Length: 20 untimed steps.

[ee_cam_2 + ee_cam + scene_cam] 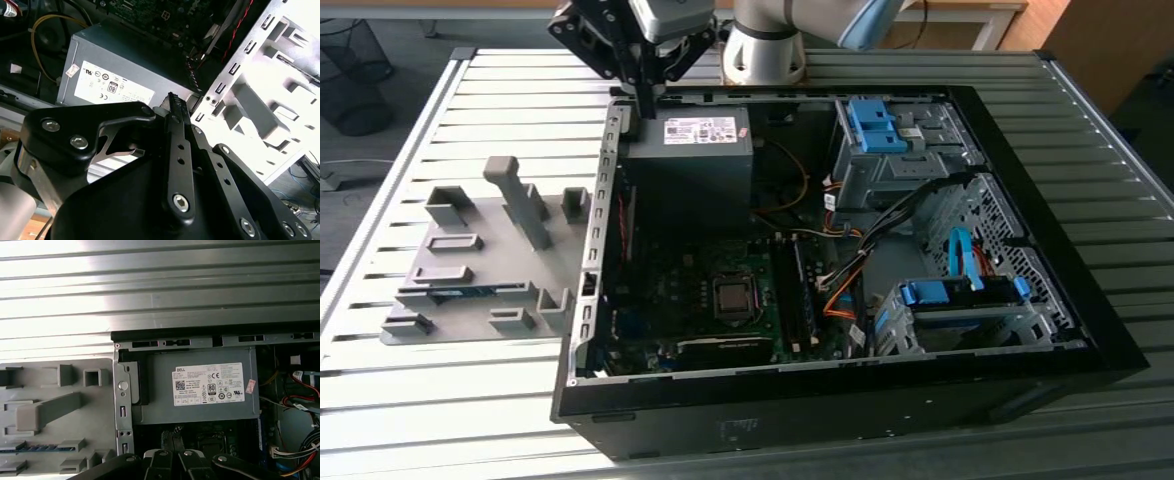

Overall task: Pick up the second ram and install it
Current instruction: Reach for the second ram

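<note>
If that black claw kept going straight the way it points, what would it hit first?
Probably the grey power supply box, near its edge by the case's side wall. The gripper hangs above that corner; depth is unclear, so it might clip the wall instead.

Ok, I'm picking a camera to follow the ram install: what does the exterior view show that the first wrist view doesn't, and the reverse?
Exterior view: the motherboard with its processor socket, the blue drive brackets, and the whole hand, hanging over the case's corner beside the power supply. First wrist view: a straight-down close look at the label on the power supply. Both: the power supply, the grey holder tray, and the ram stick lying in it, apart from the hand.
</note>
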Available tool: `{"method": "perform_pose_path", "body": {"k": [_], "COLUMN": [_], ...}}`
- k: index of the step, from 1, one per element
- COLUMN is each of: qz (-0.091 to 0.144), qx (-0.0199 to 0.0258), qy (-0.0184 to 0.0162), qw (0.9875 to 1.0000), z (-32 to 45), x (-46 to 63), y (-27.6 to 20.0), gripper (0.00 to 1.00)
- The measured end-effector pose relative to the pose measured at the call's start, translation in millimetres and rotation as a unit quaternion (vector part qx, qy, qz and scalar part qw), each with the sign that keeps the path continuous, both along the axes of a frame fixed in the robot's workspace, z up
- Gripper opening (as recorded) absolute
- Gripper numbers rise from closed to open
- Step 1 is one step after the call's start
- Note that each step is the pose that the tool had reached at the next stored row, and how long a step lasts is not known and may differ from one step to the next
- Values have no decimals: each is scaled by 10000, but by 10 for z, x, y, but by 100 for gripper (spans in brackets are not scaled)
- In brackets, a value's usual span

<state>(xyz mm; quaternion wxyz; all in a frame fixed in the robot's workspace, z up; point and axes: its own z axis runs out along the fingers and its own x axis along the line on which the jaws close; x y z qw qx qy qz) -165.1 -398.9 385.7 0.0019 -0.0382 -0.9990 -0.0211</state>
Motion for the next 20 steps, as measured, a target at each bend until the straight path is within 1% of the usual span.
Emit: {"method": "perform_pose_path", "body": {"k": [15,20], "qz": [0,0], "qx": [0,0], "qy": [4,4], "qw": [10000,10000], "z": [-6,-6], "x": [-86,-92], "y": [0,0], "gripper": [11,11]}}
